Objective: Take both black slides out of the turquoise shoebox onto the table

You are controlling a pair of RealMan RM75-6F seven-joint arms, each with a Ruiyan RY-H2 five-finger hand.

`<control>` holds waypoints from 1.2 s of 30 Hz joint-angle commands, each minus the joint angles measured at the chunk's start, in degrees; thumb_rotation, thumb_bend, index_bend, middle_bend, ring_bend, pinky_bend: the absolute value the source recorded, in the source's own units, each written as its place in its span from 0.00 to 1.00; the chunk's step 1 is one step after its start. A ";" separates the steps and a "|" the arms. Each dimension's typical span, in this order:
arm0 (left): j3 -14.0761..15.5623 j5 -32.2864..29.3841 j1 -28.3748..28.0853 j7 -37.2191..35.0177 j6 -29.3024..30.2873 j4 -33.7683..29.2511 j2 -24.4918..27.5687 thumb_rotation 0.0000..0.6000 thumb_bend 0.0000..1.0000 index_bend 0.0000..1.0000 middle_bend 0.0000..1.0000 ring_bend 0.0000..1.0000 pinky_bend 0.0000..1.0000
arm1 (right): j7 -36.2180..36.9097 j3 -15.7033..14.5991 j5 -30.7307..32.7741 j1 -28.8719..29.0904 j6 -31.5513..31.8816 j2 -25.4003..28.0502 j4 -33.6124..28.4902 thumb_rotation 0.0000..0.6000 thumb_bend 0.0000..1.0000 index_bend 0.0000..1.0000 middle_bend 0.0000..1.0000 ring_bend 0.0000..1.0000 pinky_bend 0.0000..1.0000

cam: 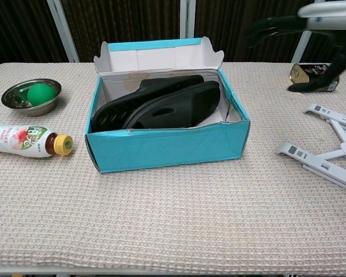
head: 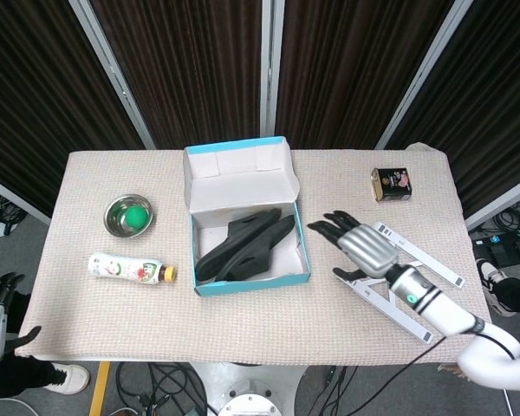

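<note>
Evidently the reach is in hand: the right hand [head: 367,247], fingers [head: 328,228] spread and empty, is held just right of the turquoise shoebox [head: 249,221], where both black slides [head: 244,246] lie stacked. Next, it must be lowered inside and closed on the upper slide.

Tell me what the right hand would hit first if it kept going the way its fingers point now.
Probably the turquoise shoebox. The right hand, open and empty, points its fingers left toward the box's right wall. The chest view suggests the hand rides above the rim, so it might pass over to the black slides.
</note>
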 commanded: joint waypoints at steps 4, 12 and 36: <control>0.04 -0.29 0.45 -1.22 0.20 0.76 -0.08 1.00 0.00 0.17 0.14 0.00 0.11 | -12.59 6.34 13.48 13.91 -13.41 -11.52 6.96 1.00 0.21 0.00 0.11 0.00 0.00; 0.25 -0.76 1.23 -3.05 0.36 1.96 -0.64 1.00 0.00 0.18 0.14 0.00 0.11 | -24.30 6.44 24.68 24.33 -18.79 -20.25 14.94 1.00 0.22 0.05 0.14 0.00 0.05; -0.08 -2.06 1.86 -6.15 -0.68 3.39 -1.30 1.00 0.00 0.18 0.14 0.00 0.11 | -34.56 -0.85 43.41 38.31 -20.73 -30.89 27.47 1.00 0.23 0.10 0.17 0.00 0.07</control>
